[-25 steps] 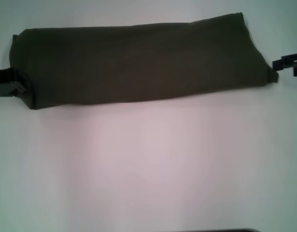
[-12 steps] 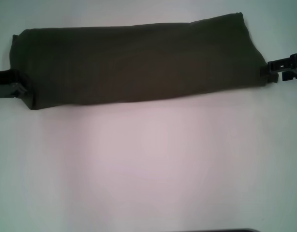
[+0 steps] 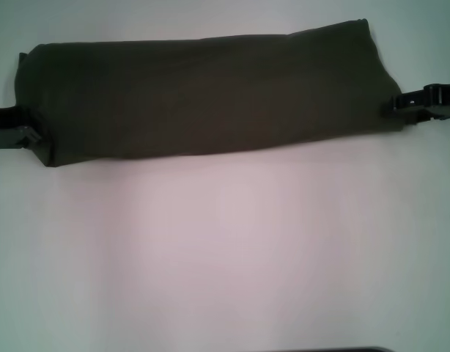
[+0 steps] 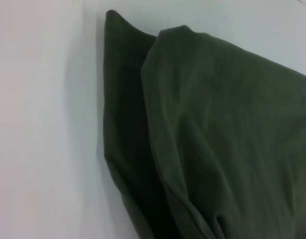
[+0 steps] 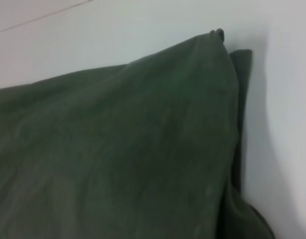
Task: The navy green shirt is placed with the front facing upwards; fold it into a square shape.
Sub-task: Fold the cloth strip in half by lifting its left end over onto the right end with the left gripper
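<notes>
1. The table is a plain white surface that fills nearly the whole head view; nothing of the room shows beyond it, only a thin dark strip at the bottom edge of the frame.
2. One shirt lies on it, folded into a long dark olive band across the upper part of the frame, from the left edge almost to the right edge.
3. Both wrist views show layered cloth edges at the ends of the band, with white table beside them.
4. Two grippers are in view.
5. The left gripper sits at the left edge of the frame, against the band's lower left corner; I cannot tell how its fingers stand.
6. The right gripper is at the right edge, its tips meeting the band's right end and still open, not pinched on the cloth.
</notes>
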